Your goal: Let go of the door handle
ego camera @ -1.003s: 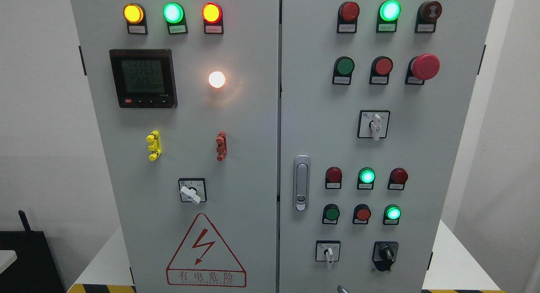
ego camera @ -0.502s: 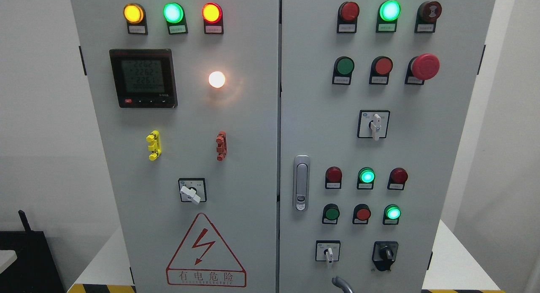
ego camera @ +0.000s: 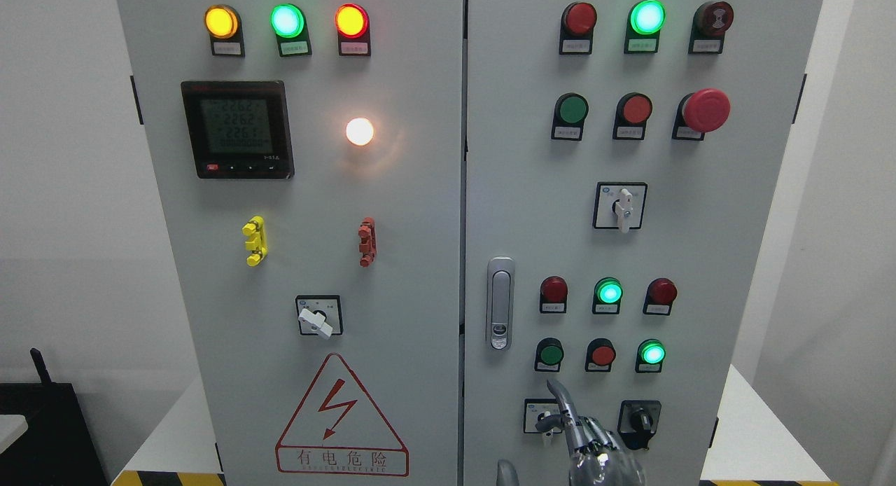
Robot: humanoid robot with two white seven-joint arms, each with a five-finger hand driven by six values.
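Observation:
The silver door handle (ego camera: 499, 302) sits upright and flush on the left edge of the cabinet's right door (ego camera: 532, 192). My right hand (ego camera: 588, 444) comes up from the bottom edge, right of the middle. It is below and to the right of the handle and does not touch it. One finger (ego camera: 560, 396) points up, the thumb (ego camera: 505, 472) stands apart at the left, and the hand holds nothing. It partly covers the small white selector switch (ego camera: 542, 416). The left arm is out of view.
The grey cabinet has two shut doors with lit lamps, push buttons, a red emergency stop (ego camera: 705, 109), a meter display (ego camera: 238, 129) and selector switches. It stands on a white base (ego camera: 756, 430) with yellow-black striped tape. A black object (ego camera: 42, 430) is at the lower left.
My right hand has risen from the bottom edge, from a bare fingertip to a finger, the thumb's tip and the top of the hand in front of the lower right door. The handle and doors have not moved.

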